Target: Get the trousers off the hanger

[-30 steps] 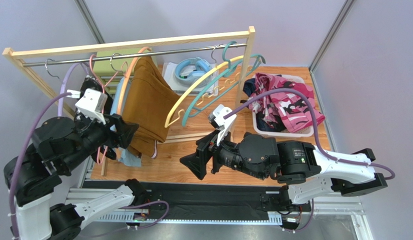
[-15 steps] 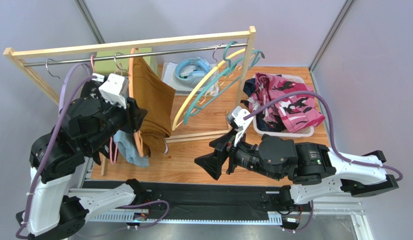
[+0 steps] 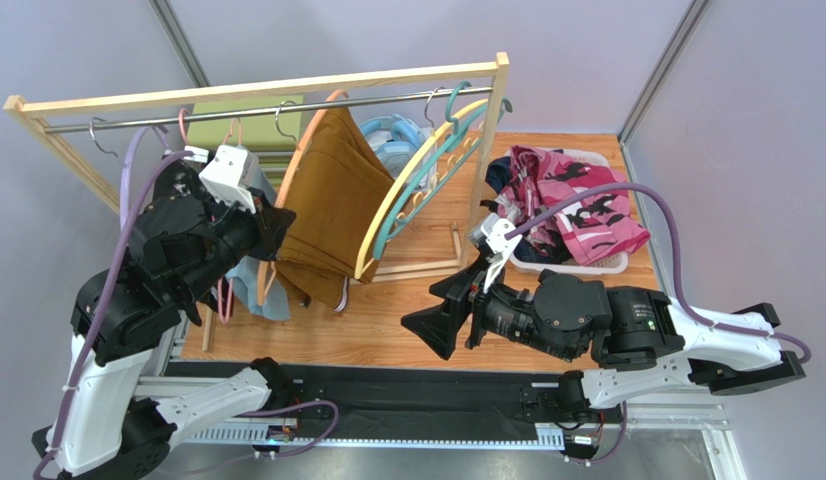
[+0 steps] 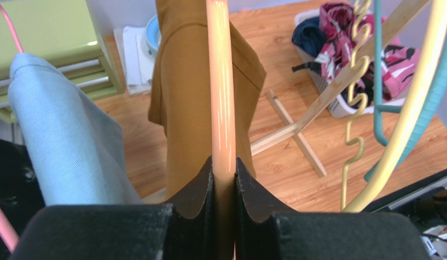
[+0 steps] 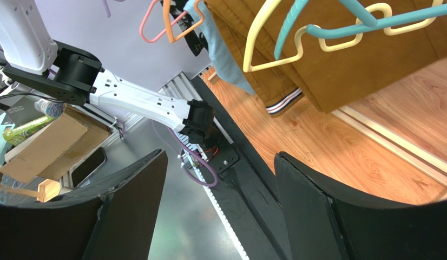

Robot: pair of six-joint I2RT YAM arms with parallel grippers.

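The brown trousers (image 3: 332,205) are mustard with dark-and-white striped cuffs; the blue trousers (image 4: 63,141) are pale. The orange hanger and teal hanger (image 4: 378,65) are plain; the yellow hanger has a wavy bar. The pink cloth (image 3: 577,205) bears a dark and white print.

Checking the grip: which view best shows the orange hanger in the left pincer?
Left wrist: the left pincer clamps the orange hanger up close. Top external shows it against the mustard trousers, grip obscured. Right wrist catches only one end.
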